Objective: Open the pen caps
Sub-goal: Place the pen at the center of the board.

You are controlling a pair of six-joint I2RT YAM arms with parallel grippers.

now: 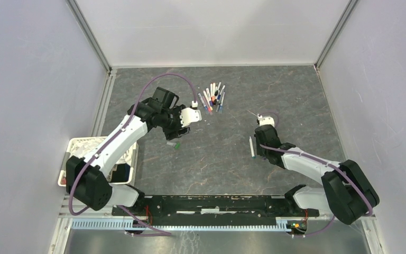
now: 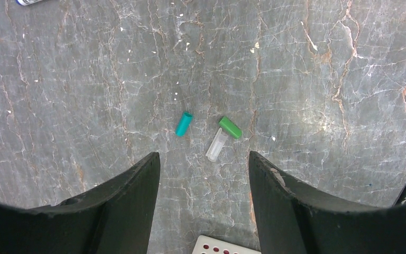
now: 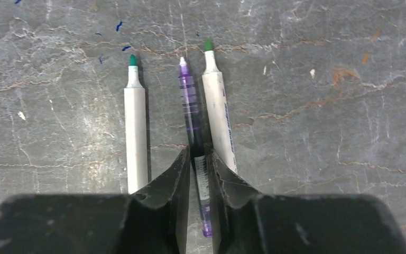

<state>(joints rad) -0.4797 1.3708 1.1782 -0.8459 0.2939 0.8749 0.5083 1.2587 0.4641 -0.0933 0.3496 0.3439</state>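
The left gripper point(image 2: 203, 159) hangs above the grey marbled table point(image 1: 217, 164) with its two black fingers point(image 2: 137, 185) spread wide and nothing between them; its wrist camera alone resolves what lies below: a short teal plastic cap point(image 2: 183, 124), a short green plastic cap point(image 2: 230, 127) and a clear plastic cap point(image 2: 215, 144), the green and clear ones just beside each other, the teal one a little apart, all three loose on the stone and touching neither finger; from the overhead camera only the green and clear caps show, as small specks just below the left claw.

The right gripper point(image 3: 196, 154) is drawn almost closed, its fingers on either side of a slim purple see-through pen point(image 3: 190, 106) that runs up out of the narrow gap; whether the pen is off the table I cannot tell; a white-barrelled pen with a green tip point(image 3: 136, 132) lies parallel on one side, apart from the fingers, and a second white pen with a green tip point(image 3: 218, 116) lies close against the other side; overhead, the arm covers most of this and only one white pen shows beside the claw.

Only the overhead camera shows the heap of slim pens with coloured ends point(image 1: 213, 98) at the far middle of the table, well apart from both claws, and the white tray point(image 1: 76, 144) beside the left arm.
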